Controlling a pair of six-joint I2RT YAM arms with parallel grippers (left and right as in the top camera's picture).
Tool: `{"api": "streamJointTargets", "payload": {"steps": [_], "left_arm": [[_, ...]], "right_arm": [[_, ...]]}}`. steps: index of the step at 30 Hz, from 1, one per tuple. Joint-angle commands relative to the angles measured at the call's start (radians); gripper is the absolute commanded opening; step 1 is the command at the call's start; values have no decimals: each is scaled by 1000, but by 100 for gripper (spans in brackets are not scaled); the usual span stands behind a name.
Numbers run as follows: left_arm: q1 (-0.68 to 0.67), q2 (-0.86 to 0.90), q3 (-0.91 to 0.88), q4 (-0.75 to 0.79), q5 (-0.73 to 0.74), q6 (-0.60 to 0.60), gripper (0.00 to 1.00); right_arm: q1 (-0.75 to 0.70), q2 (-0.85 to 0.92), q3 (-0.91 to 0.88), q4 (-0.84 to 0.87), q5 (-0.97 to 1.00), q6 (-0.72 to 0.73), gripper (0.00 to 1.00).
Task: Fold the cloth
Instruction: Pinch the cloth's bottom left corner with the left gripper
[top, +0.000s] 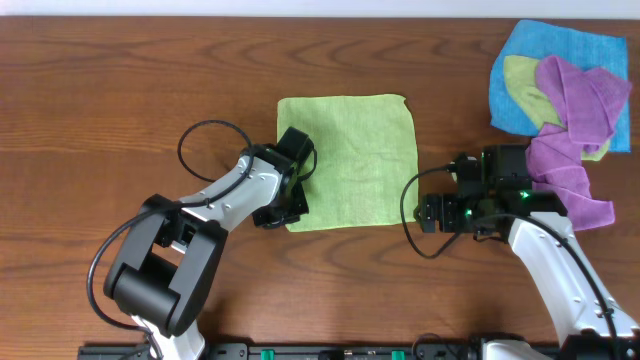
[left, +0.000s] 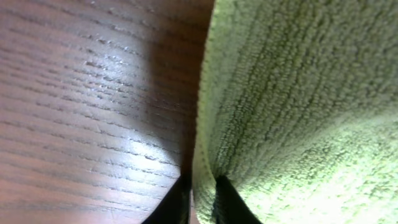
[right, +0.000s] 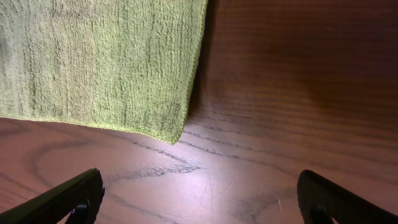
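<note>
The lime-green cloth (top: 350, 160) lies flat and spread as a square in the middle of the table. My left gripper (top: 288, 207) sits at its near-left corner. In the left wrist view the cloth (left: 298, 93) fills the right side, and its edge is between the two dark fingers of my left gripper (left: 202, 190), which is part open. My right gripper (top: 430, 212) hovers to the right of the cloth's near-right corner. In the right wrist view it (right: 199, 196) stands wide open over bare wood, just short of the cloth (right: 99, 62).
A pile of other cloths lies at the far right: a blue one (top: 530, 45), a purple one (top: 575, 130) and a duller yellow-green one (top: 522, 85). A black cable (top: 205, 140) loops on the wooden table (top: 100, 80) left of the left arm.
</note>
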Motion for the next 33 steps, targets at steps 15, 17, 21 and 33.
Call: {"api": "streamJointTargets", "payload": {"steps": [15, 17, 21, 33], "left_arm": [[-2, 32, 2, -16, -2, 4, 20], [-2, 32, 2, -13, -3, 4, 20], [-2, 32, 2, -8, -3, 4, 20], [-2, 32, 2, -7, -1, 3, 20]], "right_arm": [[-7, 4, -151, 171, -159, 162, 82], [-6, 4, -151, 216, -171, 179, 83], [5, 25, -151, 291, -211, 233, 77], [55, 162, -151, 391, -194, 351, 54]]}}
